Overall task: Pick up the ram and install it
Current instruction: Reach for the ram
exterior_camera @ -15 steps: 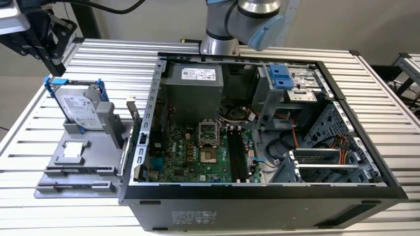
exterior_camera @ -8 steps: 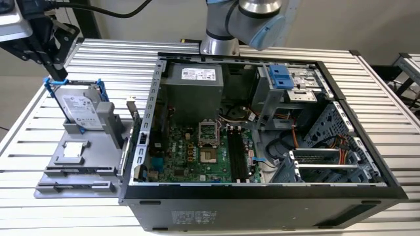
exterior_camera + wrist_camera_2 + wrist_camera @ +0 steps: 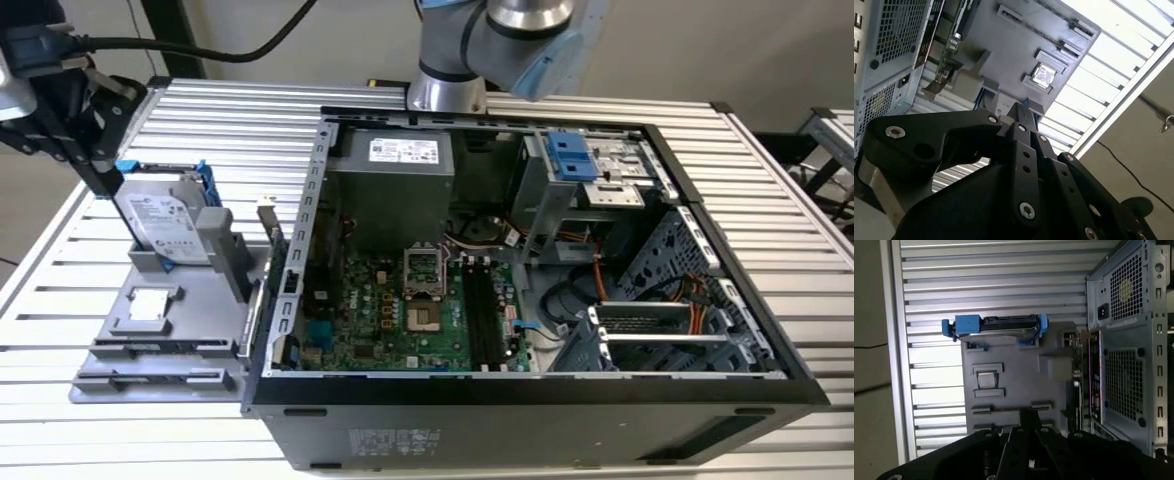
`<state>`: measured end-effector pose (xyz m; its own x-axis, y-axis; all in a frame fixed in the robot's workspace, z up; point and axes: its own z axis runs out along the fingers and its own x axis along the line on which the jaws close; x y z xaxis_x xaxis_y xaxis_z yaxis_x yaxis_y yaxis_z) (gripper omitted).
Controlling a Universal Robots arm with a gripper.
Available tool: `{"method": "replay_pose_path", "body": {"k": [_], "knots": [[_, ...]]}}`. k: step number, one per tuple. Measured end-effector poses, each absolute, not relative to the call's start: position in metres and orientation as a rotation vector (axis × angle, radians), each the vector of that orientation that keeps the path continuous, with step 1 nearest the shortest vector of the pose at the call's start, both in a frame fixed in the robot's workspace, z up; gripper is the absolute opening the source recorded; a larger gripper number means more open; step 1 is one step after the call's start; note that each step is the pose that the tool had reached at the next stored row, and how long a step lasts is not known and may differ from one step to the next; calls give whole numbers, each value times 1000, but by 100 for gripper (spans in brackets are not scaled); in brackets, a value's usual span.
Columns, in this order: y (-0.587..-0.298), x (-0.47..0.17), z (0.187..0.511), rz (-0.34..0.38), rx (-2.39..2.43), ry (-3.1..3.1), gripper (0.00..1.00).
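Ram: where it sits, I cannot tell. Gripper (image 3: 1026, 416) hangs well above the grey tray (image 3: 1014, 385) holding the upright hard drive (image 3: 996, 326); its fingers are closed. Best kept plumb and square to the tray. Slatted metal table (image 3: 994, 270); open computer case (image 3: 534, 395) just beside; bare floor (image 3: 871, 300) beyond.

The arm (image 3: 454, 60) is showing a silver-grey metal body, with a rounded joint wearing a light blue cap (image 3: 554, 55). A thick black cable (image 3: 200, 45) is curving across to the gripper (image 3: 99, 170), which is looking matte black throughout. In the second wrist view its angular linkage bars (image 3: 1021, 165) are carrying round silver screw heads (image 3: 1027, 210) at the pivots.
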<state>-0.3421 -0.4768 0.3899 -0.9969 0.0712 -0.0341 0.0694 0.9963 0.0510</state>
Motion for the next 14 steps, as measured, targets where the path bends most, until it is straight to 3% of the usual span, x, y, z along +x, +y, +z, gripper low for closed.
{"method": "replay_pose_path", "body": {"k": [7,14], "knots": [[-507,-342,387,77,109,3103,0],[-519,-345,385,78,81,3104,0]]}}
